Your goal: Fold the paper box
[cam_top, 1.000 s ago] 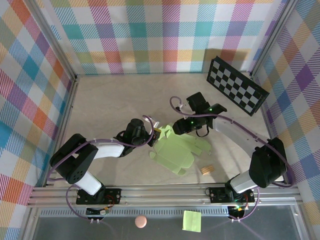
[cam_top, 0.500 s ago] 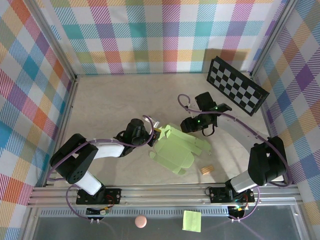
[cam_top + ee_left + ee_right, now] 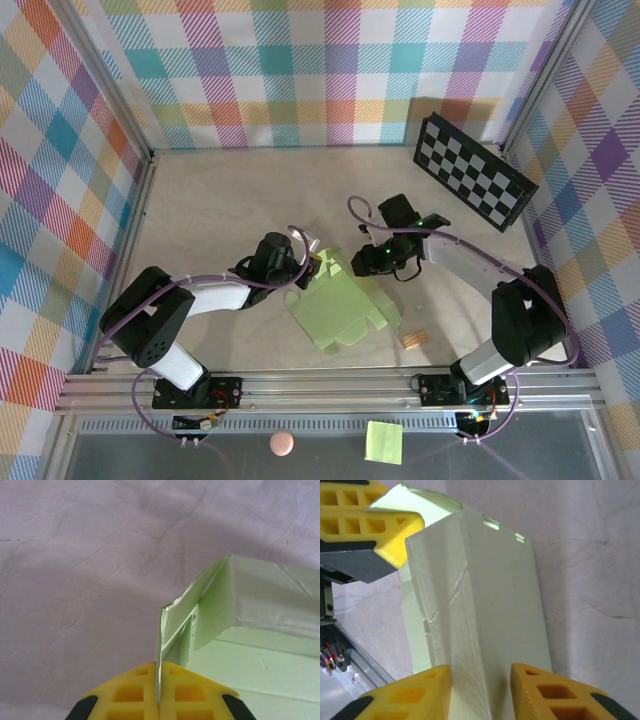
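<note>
Since a second ago the paper box [image 3: 340, 305] has swung round and slid a little toward the near left of the table [image 3: 220, 210]. The right gripper [image 3: 372, 262] has come back to the box's far edge after pulling off toward the checkerboard [image 3: 475, 180].

We see the left gripper [image 3: 313, 265] at the box's far-left corner. From its wrist, the yellow fingers [image 3: 130, 692] are pressed together on a thin upright flap of the green card [image 3: 260, 630], which rises from between them.

From the right wrist, the right gripper [image 3: 481, 675] stands half closed astride a raised, folded panel of the box [image 3: 485, 590], one finger at each side of it and right at the card. Whether they actually squeeze it we cannot tell. The left gripper's fingers [image 3: 395, 527] show at the panel's far end.

A small wooden block [image 3: 413, 340] lies just beside the box's right edge.
</note>
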`<state>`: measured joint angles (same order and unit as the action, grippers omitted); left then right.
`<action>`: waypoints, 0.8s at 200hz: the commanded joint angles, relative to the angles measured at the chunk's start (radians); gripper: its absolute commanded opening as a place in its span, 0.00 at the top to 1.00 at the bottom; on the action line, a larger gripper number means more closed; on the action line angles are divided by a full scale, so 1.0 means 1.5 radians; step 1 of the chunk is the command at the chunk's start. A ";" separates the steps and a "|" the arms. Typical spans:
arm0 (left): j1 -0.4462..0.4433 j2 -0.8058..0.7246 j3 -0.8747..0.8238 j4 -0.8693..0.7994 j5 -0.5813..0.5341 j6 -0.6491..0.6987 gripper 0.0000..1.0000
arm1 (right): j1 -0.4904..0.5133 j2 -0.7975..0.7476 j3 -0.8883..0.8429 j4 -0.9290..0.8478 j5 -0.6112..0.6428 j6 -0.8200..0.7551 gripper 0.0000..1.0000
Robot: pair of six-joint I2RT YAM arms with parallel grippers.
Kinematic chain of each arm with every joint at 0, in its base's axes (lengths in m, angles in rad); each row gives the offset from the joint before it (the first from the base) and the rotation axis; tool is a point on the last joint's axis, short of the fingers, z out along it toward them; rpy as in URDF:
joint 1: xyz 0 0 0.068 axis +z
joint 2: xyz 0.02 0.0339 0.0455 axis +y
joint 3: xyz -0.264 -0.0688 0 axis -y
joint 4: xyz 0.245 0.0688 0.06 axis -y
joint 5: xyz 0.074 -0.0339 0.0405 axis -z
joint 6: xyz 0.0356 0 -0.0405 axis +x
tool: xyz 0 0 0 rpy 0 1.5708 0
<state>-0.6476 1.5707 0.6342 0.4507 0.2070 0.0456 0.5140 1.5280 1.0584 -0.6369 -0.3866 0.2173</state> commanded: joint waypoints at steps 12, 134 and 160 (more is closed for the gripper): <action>-0.009 0.015 -0.007 -0.089 0.024 0.012 0.95 | 0.007 -0.025 -0.027 0.037 0.027 0.053 0.69; -0.022 0.027 -0.013 -0.056 0.098 -0.015 0.72 | 0.020 -0.016 -0.033 0.072 0.047 0.060 0.73; -0.024 0.030 -0.012 -0.050 0.103 -0.017 0.68 | 0.021 -0.017 -0.034 0.073 0.046 0.059 0.73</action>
<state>-0.6704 1.6028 0.6254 0.3733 0.3302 0.0257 0.5377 1.5009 1.0153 -0.5426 -0.3229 0.2996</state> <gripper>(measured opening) 0.309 0.267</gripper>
